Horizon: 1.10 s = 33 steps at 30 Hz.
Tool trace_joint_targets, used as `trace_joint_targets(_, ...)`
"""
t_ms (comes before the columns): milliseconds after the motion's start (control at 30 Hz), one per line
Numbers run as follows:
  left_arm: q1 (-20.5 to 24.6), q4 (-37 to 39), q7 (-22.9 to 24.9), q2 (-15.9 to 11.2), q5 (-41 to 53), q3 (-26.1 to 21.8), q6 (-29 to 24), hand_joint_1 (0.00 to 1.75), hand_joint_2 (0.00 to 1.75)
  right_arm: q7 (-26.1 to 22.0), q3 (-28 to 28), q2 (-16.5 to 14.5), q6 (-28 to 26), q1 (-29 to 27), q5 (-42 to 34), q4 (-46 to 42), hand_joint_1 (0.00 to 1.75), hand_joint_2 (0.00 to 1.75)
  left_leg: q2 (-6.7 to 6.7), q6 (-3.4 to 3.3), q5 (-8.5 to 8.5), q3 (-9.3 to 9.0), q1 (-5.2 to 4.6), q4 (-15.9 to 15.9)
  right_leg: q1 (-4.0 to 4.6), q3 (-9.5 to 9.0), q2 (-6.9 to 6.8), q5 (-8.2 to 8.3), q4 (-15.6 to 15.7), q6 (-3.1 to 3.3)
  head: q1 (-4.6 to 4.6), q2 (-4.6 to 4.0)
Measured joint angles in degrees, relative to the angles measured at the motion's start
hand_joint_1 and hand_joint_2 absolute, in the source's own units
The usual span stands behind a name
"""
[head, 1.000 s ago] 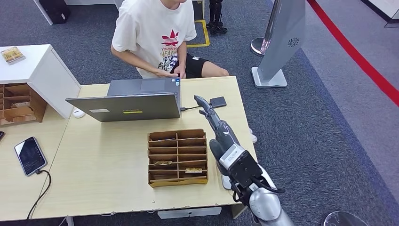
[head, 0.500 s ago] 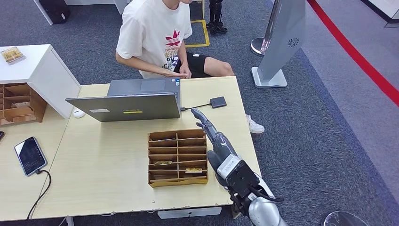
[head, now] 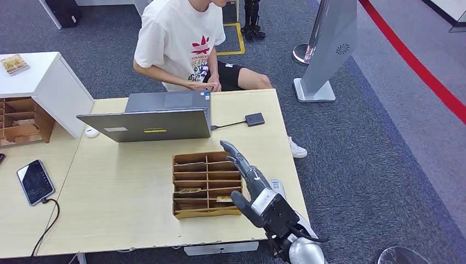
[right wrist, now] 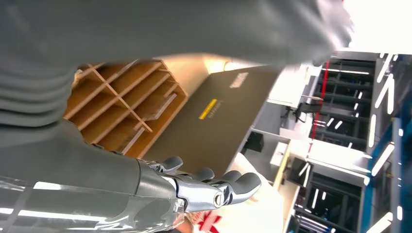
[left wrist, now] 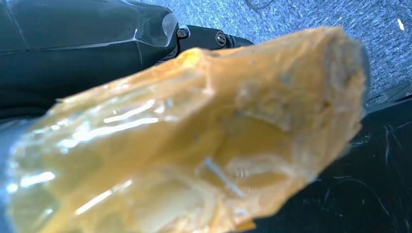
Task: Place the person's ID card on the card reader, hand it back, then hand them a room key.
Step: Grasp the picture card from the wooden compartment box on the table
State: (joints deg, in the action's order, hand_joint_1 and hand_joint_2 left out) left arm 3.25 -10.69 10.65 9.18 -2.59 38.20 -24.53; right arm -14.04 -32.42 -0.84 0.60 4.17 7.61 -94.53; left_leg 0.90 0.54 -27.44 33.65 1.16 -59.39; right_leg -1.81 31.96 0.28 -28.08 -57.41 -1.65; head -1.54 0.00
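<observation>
While the right hand (head: 242,170) hangs over the key rack (head: 207,184), fingers stretched apart and empty, a reach for a room key is judged likely. The card reader (head: 254,119) lies at one o'clock from the rack, by the laptop (head: 148,124); no ID card is seen. From the right wrist, the fingers (right wrist: 209,182) are seen extended in front of the laptop and the person's shirt. The left hand's fingers cannot be told.

My table (head: 132,220) carries a laptop (head: 148,124); card reader (head: 254,119) beside it, wooden organizer (head: 207,184) nearer me, phone (head: 35,181) far left.
</observation>
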Motion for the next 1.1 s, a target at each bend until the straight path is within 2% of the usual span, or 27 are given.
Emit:
trace_joint_targets(67, -0.04, 0.0, 0.04, 0.01, -0.11, -0.19, -0.01, 0.0, 0.0, -0.23, -0.35, 0.18, -0.78, -0.73, 1.53, 0.4, 0.0, 1.75, 0.0, 0.0, 0.0, 0.0, 0.0, 0.0, 0.0, 0.0, 0.0, 0.0, 0.0, 0.0, 0.01, 0.0)
trace_joint_targets(300, -0.09, 0.0, 0.44, 0.11, -0.16, -0.81, 0.15, 0.0, 0.0, 0.15, -2.78, 0.23, -7.22, -2.33, 14.91, 0.85, 0.0, 1.75, -0.01, 0.0, 0.0, 0.0, 0.0, 0.01, 0.0, 0.0, 0.0, 0.0, 0.0, 0.0, 0.0, 0.0)
trace_joint_targets(633, -0.09, 0.0, 0.74, 0.26, -0.11, -0.85, 0.39, 0.0, 0.0, 0.23, -3.69, 0.23, -8.39, -2.68, 19.28, 1.4, 0.0, 1.75, -0.01, 0.0, 0.0, 0.0, 0.0, 0.0, 0.0, 0.0, 0.0, 0.0, 0.0, 0.0, 0.0, 0.0)
trace_joint_targets(967, -0.08, 0.0, 1.29, 0.26, 0.64, -0.85, 0.8, 0.0, 0.0, 2.9, -4.28, 0.23, -11.8, -2.68, 28.86, 2.15, 0.0, 1.75, -0.01, 0.0, 0.0, 0.01, 0.0, 0.01, 0.0, 0.0, 0.0, 0.0, 0.0, 0.0, 0.0, 0.0)
trace_joint_targets(1033, -0.06, 0.0, 1.52, 0.26, 0.86, -0.85, 0.96, 0.0, 0.0, 3.34, -4.54, 0.23, -12.67, -2.64, 31.4, 2.51, 0.09, 1.75, -0.01, 0.0, 0.0, 0.01, 0.0, 0.01, 0.0, 0.0, 0.0, 0.0, 0.0, 0.0, 0.0, 0.0)
trace_joint_targets(1067, -0.05, 0.0, 1.64, 0.26, 0.97, -0.85, 1.04, 0.0, 0.0, 3.55, -4.64, 0.23, -13.11, -2.62, 32.57, 2.72, 0.25, 1.75, -0.01, 0.0, 0.0, 0.01, 0.0, 0.01, 0.0, 0.0, 0.0, 0.0, 0.0, 0.0, -0.01, 0.0)
trace_joint_targets(1100, -0.04, 0.0, 1.74, 0.26, 1.05, -0.85, 1.13, 0.0, 0.0, 3.78, -4.73, 0.23, -13.54, -2.6, 33.66, 2.92, 0.59, 1.75, -0.01, 0.0, 0.0, 0.01, 0.0, 0.01, 0.0, 0.0, 0.0, 0.0, 0.0, 0.0, -0.01, 0.0)
